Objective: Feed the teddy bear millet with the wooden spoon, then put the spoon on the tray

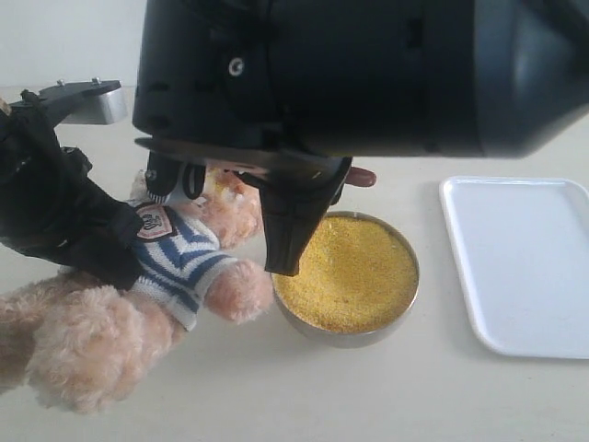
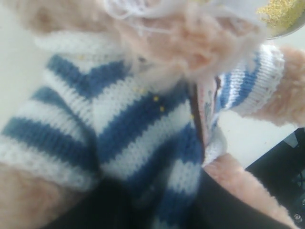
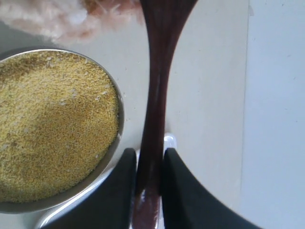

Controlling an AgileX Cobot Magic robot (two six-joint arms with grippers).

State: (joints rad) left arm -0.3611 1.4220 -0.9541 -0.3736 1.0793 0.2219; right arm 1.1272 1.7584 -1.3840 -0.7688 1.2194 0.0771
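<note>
The teddy bear (image 1: 189, 262) is held up off the table at the left, its striped shirt (image 2: 128, 109) filling the left wrist view. My left gripper (image 1: 120, 253) is clamped on its torso, dark fingers (image 2: 95, 210) pressed into the shirt. My right gripper (image 3: 147, 160) is shut on the thin handle of the wooden spoon (image 3: 155, 95), which reaches toward the bear's fur (image 3: 66, 19); the spoon's bowl is out of view. A reddish-brown end of the spoon (image 1: 361, 177) peeks from under the arm. Millet (image 1: 354, 272) fills the metal bowl (image 1: 345, 333) beside the bear. The white tray (image 1: 525, 267) lies at the right.
The right arm's big black body (image 1: 350, 74) blocks the upper exterior view and hides the bear's face. The bowl rim (image 3: 119, 119) sits close beside the spoon handle. The tray's edge (image 3: 276, 114) runs along the handle's other side, with bare tabletop (image 3: 209, 95) between.
</note>
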